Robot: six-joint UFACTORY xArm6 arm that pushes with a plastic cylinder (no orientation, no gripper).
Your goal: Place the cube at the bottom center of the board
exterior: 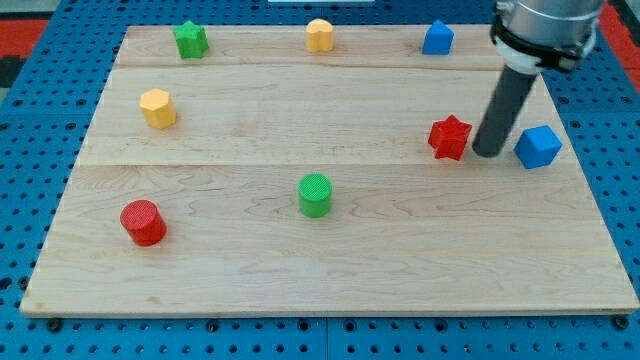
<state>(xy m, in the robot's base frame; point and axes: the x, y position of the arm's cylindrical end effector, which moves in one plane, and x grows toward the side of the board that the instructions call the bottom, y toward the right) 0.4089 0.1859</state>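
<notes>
The blue cube (538,146) sits near the board's right edge, at mid height. My tip (488,153) stands just to the cube's left, between it and a red star block (450,137). The rod comes down from the view's top right. The tip is close to both blocks; I cannot tell whether it touches either.
On the wooden board (320,270) lie a green star block (190,40) at top left, a yellow heart-shaped block at top centre, a blue block (437,38) at top right, a yellow hexagonal block (157,108) at left, a red cylinder (142,222) at lower left, and a green cylinder (315,194) at centre.
</notes>
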